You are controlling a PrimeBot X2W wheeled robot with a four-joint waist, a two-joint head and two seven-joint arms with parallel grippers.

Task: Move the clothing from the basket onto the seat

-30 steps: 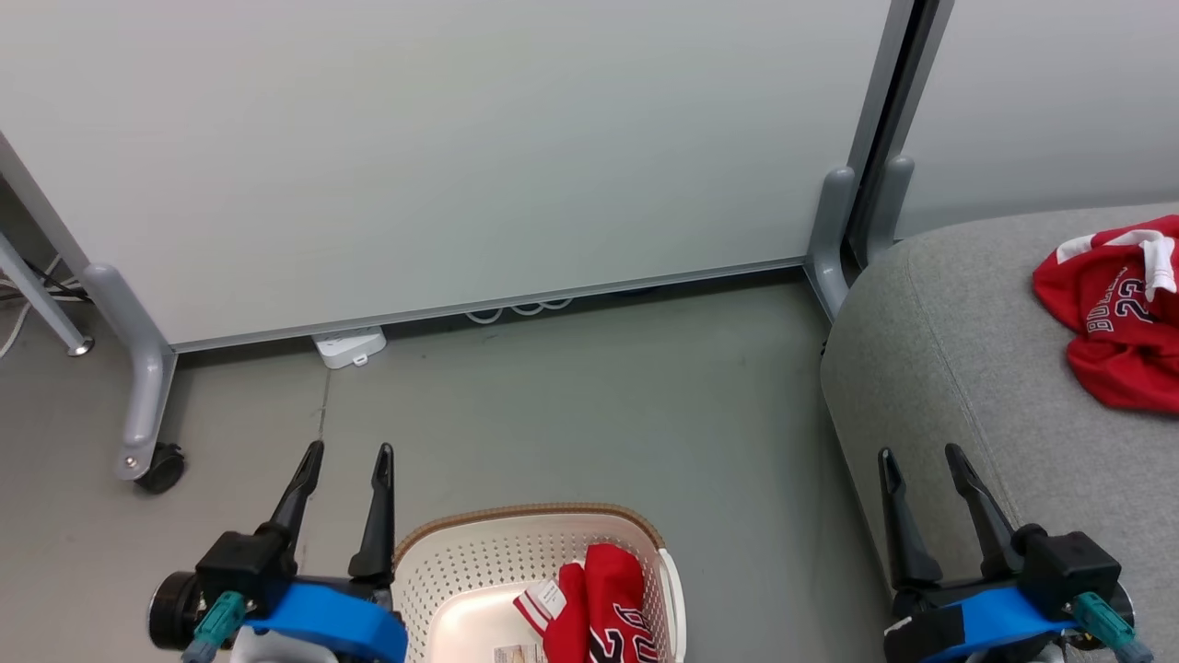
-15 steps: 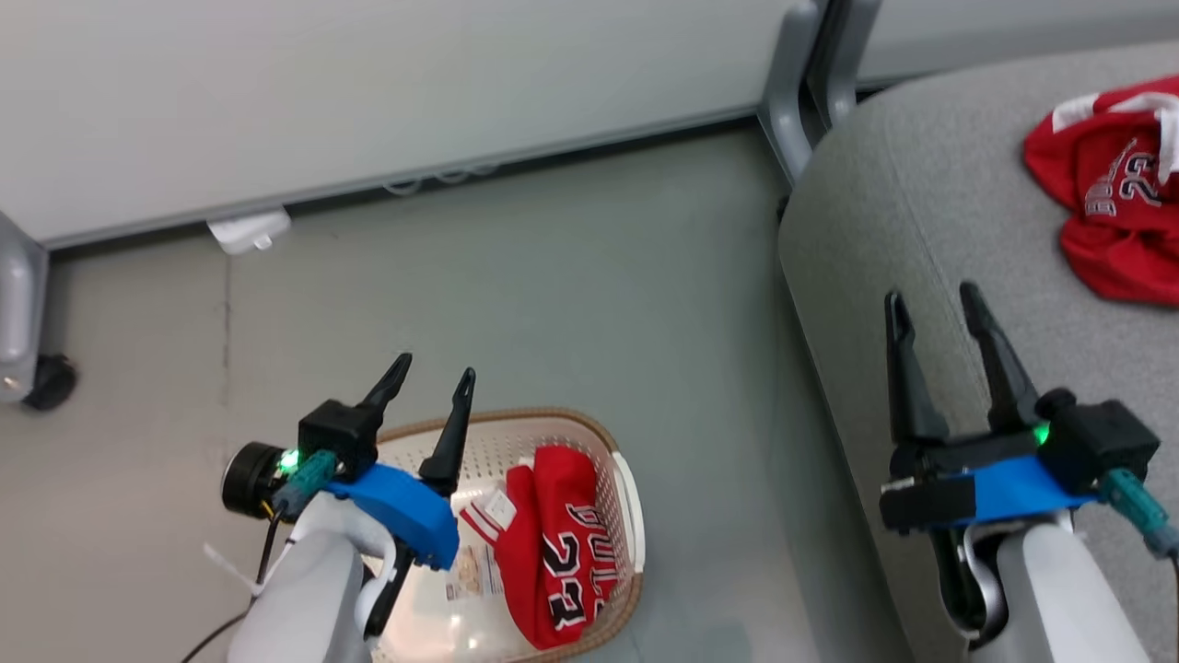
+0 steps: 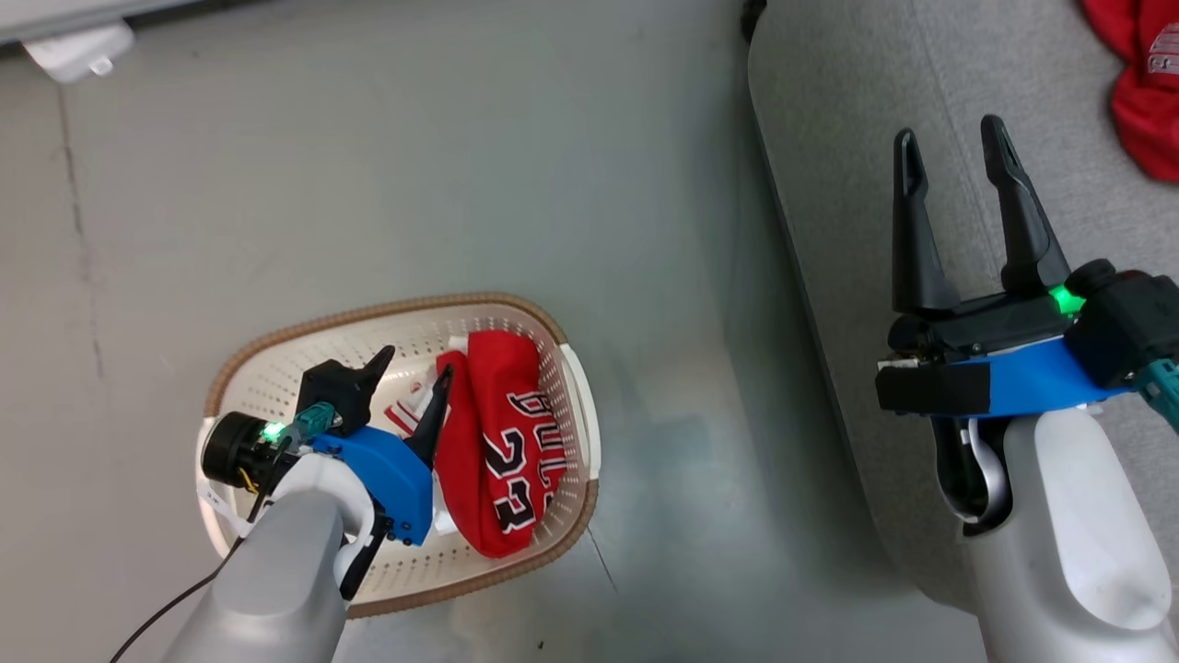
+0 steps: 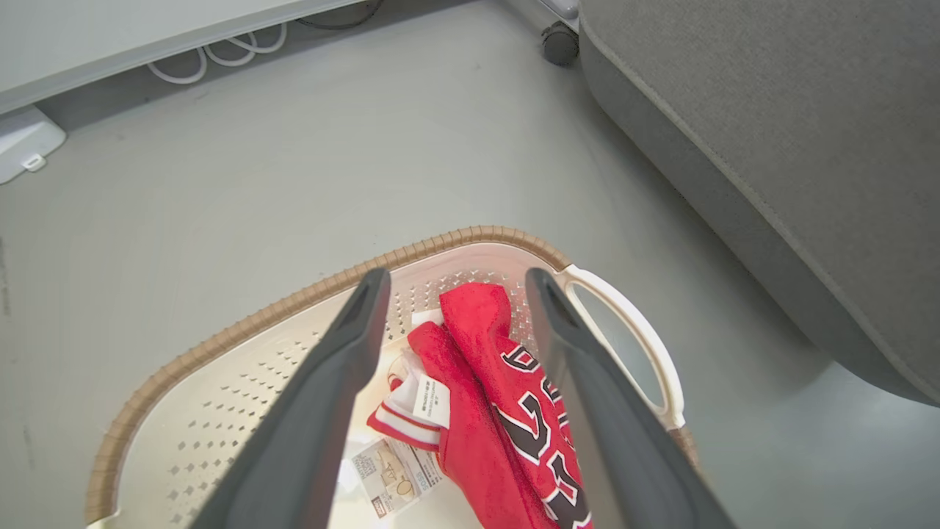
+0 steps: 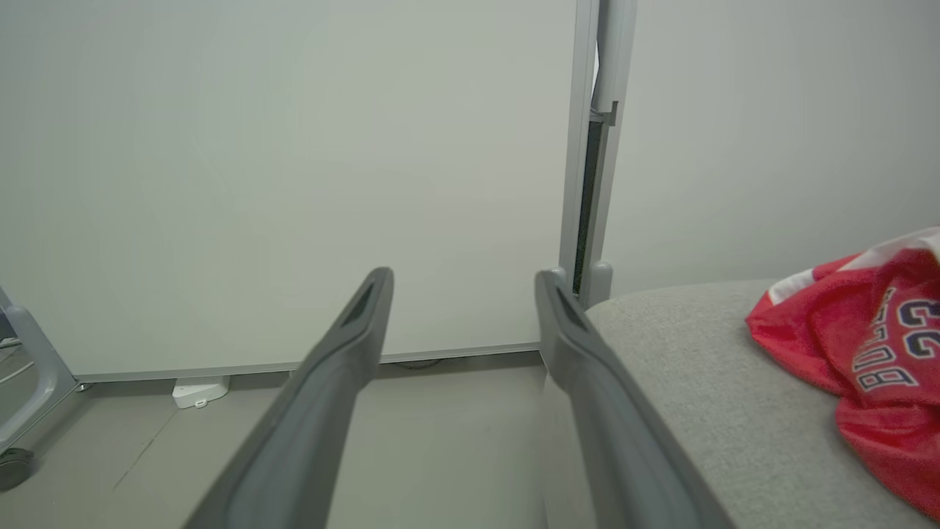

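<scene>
The cream basket [image 3: 276,359] [image 4: 220,345] with a brown rim stands on the floor and holds red clothing [image 3: 497,451] [image 4: 499,389] with black "BULLS 23" lettering, plus a white-striped piece with tags [image 4: 411,404]. My left gripper [image 3: 414,364] [image 4: 455,283] hangs open over the basket, fingers straddling the garments without touching them. Over the grey seat [image 3: 847,184] [image 5: 705,382] my right gripper [image 3: 953,138] [image 5: 463,283] stands open and empty. Another red garment [image 3: 1142,83] [image 5: 874,367] lies on the seat at the far right.
A white power strip [image 3: 78,51] [image 5: 200,389] lies on the grey floor by the white partition [image 5: 294,169]. A caster [image 4: 559,44] sits near the seat's corner. Open floor separates basket and seat.
The head camera has tilted further down, so the whole picture shifted. My left gripper has dropped lower over the basket, closer to the clothing. The right gripper stays open above the seat.
</scene>
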